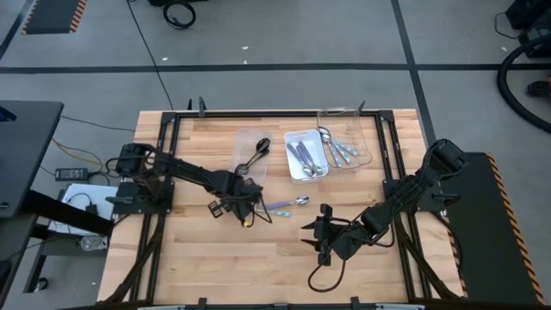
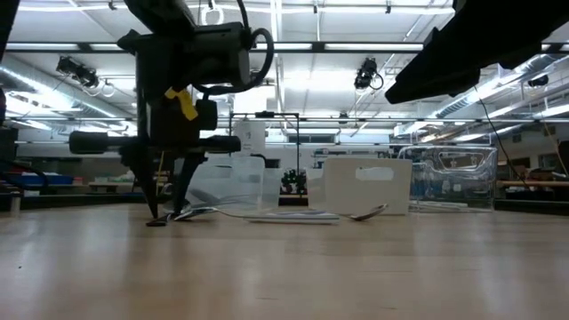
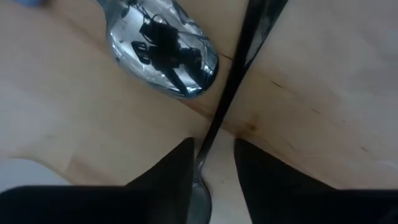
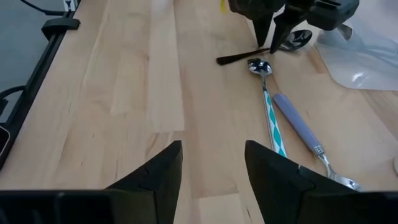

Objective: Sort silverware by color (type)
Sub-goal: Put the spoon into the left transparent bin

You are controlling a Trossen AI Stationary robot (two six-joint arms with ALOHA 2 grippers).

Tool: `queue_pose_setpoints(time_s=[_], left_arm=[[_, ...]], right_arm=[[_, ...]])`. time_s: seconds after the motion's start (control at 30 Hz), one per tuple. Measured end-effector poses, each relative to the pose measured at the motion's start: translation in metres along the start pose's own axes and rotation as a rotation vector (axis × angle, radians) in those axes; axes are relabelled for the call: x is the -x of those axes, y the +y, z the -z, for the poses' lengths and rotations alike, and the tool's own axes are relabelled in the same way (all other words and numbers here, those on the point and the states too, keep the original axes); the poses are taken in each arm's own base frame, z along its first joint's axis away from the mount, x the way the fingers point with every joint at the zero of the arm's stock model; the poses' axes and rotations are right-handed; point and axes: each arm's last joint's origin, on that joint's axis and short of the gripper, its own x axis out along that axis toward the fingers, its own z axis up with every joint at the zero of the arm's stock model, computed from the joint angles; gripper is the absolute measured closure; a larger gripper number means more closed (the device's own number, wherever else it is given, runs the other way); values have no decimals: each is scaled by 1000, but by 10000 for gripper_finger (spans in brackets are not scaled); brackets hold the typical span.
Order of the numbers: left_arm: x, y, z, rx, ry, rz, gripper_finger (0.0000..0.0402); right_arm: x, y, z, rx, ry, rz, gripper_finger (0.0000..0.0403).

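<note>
Left gripper (image 1: 244, 209) at frame centre-left, jaws half-closed astride dark spoon (image 3: 233, 74) lying flat on table (image 1: 189, 267), not yet clamped, presumably for pickup; right gripper (image 1: 320, 234) lower centre, open, empty, waiting.

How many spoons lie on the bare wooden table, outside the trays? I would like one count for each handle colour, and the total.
Black spoon: 1
Silver metal spoon with teal-and-white patterned handle: 1
Silver metal spoon with purple handle: 1
Total: 3
</note>
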Motion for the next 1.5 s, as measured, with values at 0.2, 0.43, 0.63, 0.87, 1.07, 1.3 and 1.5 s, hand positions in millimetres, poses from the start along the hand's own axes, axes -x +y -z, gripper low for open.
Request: queue_pose_setpoints(time_s=[0.2, 0.43, 0.63, 0.87, 1.07, 1.3, 1.5], left_arm=[[-1, 2, 4, 22, -54, 55, 323], [0, -6, -2, 17, -42, 73, 377], [2, -13, -11, 41, -40, 70, 395], [14, -15, -23, 135, -95, 84, 398], [25, -11, -34, 239, -135, 30, 399], [38, -13, -36, 375, -182, -2, 400], [56, -13, -35, 477, -239, -51, 400]], right_arm=[[0, 0, 0, -5, 0, 0, 218], [0, 0, 0, -6, 0, 0, 218], [0, 0, 0, -6, 0, 0, 218], [0, 0, 0, -1, 0, 1, 218], [0, -1, 0, 20, 5, 6, 218], [-4, -6, -3, 36, -3, 24, 218], [-8, -10, -7, 48, -6, 8, 218]])
